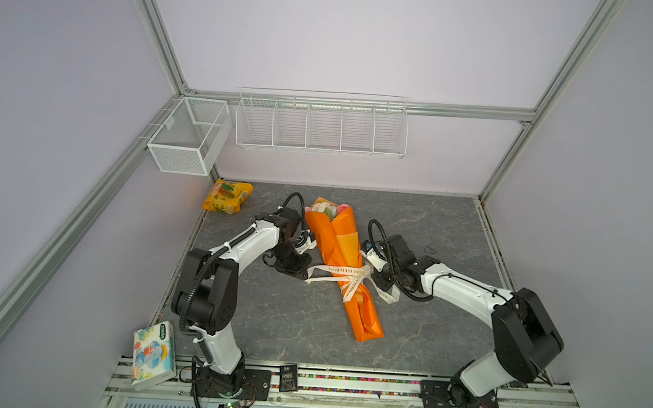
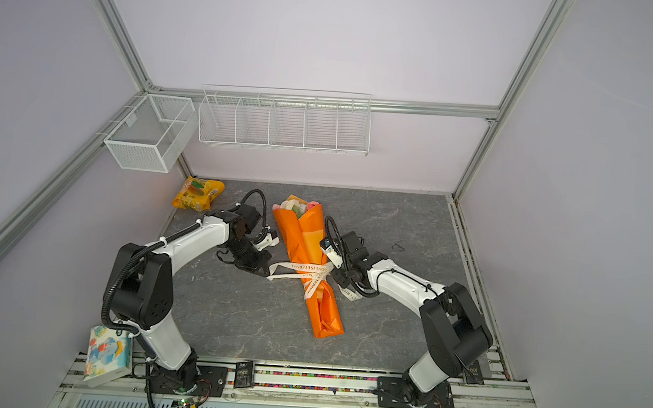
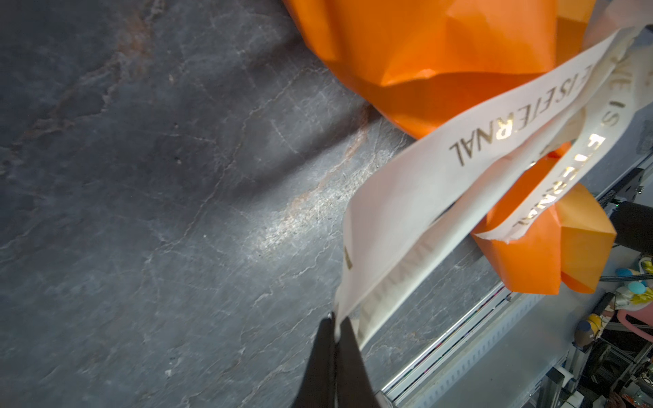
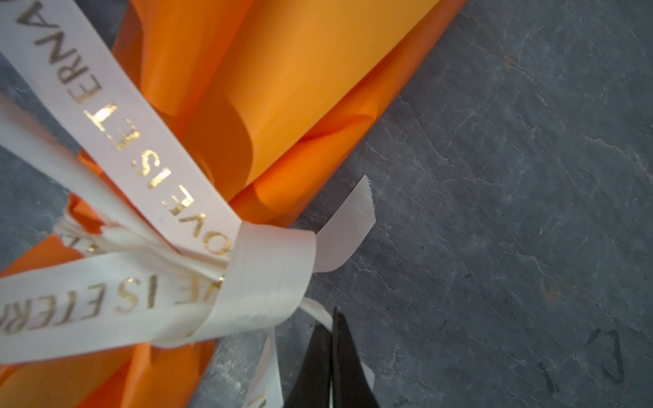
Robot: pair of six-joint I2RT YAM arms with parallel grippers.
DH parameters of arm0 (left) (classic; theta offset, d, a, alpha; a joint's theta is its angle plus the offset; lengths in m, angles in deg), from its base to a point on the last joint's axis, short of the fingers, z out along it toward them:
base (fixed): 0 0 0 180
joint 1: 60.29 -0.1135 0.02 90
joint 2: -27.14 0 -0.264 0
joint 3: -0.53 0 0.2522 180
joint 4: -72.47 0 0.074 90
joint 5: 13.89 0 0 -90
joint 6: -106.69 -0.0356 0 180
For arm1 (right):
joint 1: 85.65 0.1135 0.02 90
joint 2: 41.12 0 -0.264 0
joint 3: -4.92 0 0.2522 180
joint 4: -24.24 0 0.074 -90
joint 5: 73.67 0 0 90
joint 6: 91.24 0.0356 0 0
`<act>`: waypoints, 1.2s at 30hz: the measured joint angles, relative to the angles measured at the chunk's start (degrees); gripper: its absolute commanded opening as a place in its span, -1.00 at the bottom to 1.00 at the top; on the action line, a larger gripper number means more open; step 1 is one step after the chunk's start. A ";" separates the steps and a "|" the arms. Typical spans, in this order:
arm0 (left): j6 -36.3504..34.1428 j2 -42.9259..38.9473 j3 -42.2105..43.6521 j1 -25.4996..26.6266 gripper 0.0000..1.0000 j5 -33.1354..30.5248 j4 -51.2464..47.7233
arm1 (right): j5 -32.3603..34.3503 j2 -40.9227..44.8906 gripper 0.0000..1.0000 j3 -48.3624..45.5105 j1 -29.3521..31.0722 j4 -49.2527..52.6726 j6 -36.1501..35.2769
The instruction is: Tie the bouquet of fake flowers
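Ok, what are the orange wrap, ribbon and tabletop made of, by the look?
Orange wrap: matte paper, likely; crisp folds and creases.
Ribbon: cream woven fabric, seemingly grosgrain; fine ribs, frayed end, gold foil lettering.
Tabletop: dark grey slate look, veined; stone or printed laminate, unclear.

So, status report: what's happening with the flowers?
Left tool, right tool: each shut on cream gold-lettered ribbon. Orange paper-wrapped bouquet of fake flowers lying flat, ribbon knotted round it. Yellow snack packet well aside.
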State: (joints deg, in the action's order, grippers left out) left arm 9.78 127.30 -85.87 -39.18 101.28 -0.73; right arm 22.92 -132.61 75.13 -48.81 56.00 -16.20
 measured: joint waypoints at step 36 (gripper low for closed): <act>3.45 -3.10 3.98 -3.26 -1.00 -9.42 1.90 | -3.39 -0.68 -0.86 1.53 0.70 -0.90 -1.16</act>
State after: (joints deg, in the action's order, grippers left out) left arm 13.23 124.19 -81.90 -42.44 91.86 1.17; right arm 19.53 -133.28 76.66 -48.11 55.10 -17.36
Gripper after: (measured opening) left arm 0.047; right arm 0.071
